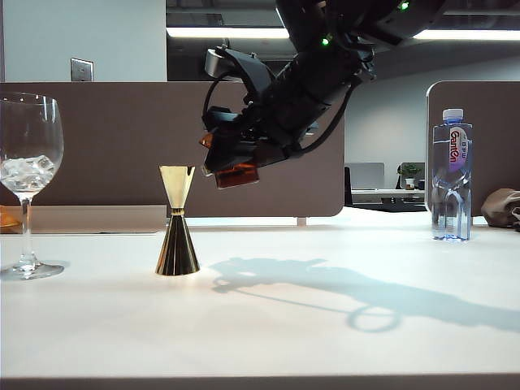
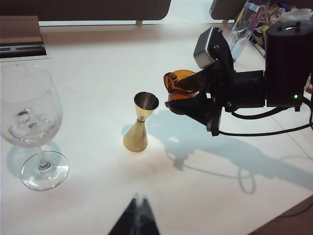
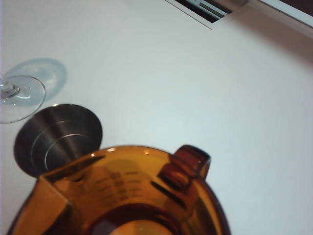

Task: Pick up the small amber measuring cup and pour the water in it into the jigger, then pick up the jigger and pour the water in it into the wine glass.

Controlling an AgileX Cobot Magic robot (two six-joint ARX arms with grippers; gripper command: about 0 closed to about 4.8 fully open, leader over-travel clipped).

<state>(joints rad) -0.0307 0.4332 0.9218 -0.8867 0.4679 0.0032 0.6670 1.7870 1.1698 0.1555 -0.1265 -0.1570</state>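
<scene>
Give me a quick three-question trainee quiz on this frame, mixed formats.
1. True or false: the right end effector holds the small amber measuring cup in the air, beside and above the jigger.
2. Multiple choice: what sits in the wine glass bowl? A) ice-like clear chunks B) red wine C) a lemon slice
3. Fill in: the plastic water bottle stands on the table on the far ____ side of the exterior view.

Key: 1 true; 2 A; 3 right.

Note: only the tips of the left end effector show in the left wrist view, close together, far from all vessels.
</scene>
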